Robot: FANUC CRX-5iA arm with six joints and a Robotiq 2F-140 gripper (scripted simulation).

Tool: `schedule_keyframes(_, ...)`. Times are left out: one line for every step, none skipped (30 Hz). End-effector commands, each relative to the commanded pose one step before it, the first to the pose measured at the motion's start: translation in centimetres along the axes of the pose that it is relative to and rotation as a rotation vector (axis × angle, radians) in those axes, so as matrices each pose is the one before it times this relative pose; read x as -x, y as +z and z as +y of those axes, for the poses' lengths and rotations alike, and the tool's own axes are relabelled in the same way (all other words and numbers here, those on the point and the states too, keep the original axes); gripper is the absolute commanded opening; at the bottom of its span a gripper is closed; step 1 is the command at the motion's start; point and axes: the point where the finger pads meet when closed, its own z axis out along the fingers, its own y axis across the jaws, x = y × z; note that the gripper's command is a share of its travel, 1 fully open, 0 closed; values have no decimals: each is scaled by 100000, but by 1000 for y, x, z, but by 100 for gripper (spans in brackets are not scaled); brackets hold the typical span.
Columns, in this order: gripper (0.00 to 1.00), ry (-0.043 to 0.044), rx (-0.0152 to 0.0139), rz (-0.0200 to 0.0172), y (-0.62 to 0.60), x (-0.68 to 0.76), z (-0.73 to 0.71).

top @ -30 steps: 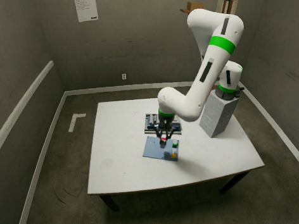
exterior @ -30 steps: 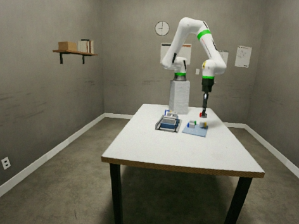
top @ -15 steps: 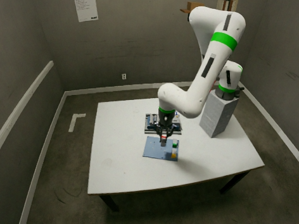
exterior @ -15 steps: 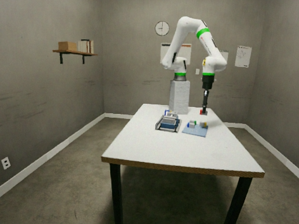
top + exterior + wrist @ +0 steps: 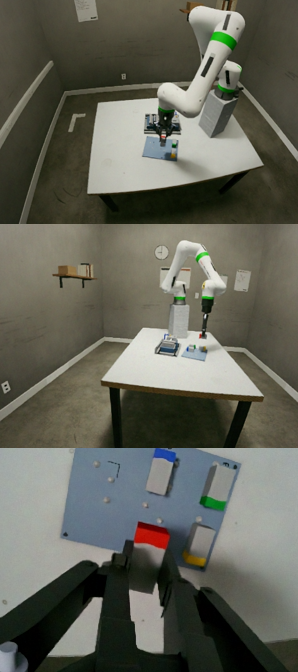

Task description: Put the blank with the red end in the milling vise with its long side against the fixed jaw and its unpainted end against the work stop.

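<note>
The blank with the red end (image 5: pixel 152 535) is a short grey bar with one end painted red. It is clamped between the fingers and hangs in the air above the blue plate (image 5: pixel 89 498), clear of it, roughly level. The milling vise (image 5: pixel 167 346) sits on the counter (image 5: pixel 151 373) just beside the plate, blue and grey, with nothing seen between its jaws. The work stop is too small to make out.

Gripper (image 5: pixel 163 138) grips red-ended blank (image 5: pixel 163 140) above blue plate (image 5: pixel 153 151), beside vise (image 5: pixel 151 125).
</note>
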Motion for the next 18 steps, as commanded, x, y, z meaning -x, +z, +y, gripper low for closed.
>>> schedule_keyframes(10, -18, -137, -95, 48, 54, -73)
schedule_keyframes(10, 0, -1, -1, 39, 1, -1)
schedule_keyframes(10, 0, -1, -1, 39, 1, -1)
schedule_keyframes(10, 0, -1, -1, 39, 1, -1)
schedule_keyframes(10, 0, -1, -1, 39, 1, -1)
schedule_keyframes(10, 0, -1, -1, 39, 1, -1)
schedule_keyframes(10, 0, -1, -1, 39, 1, -1)
schedule_keyframes(10, 0, -1, -1, 39, 1, -1)
schedule_keyframes(10, 0, -1, -1, 39, 1, -1)
schedule_keyframes(10, 0, 0, 0, 0, 0, 0)
schedule_keyframes(10, 0, 0, 0, 0, 0, 0)
schedule_keyframes(10, -5, 20, 25, 16, -15, 14)
schedule_keyframes(10, 0, -2, -2, 22, 2, -2)
schedule_keyframes(10, 0, -2, -2, 22, 2, -2)
schedule_keyframes(10, 0, -2, -2, 22, 2, -2)
schedule_keyframes(10, 0, -2, -2, 22, 2, -2)
schedule_keyframes(10, 0, -2, -2, 22, 2, -2)
schedule_keyframes(10, 0, -2, -2, 22, 2, -2)
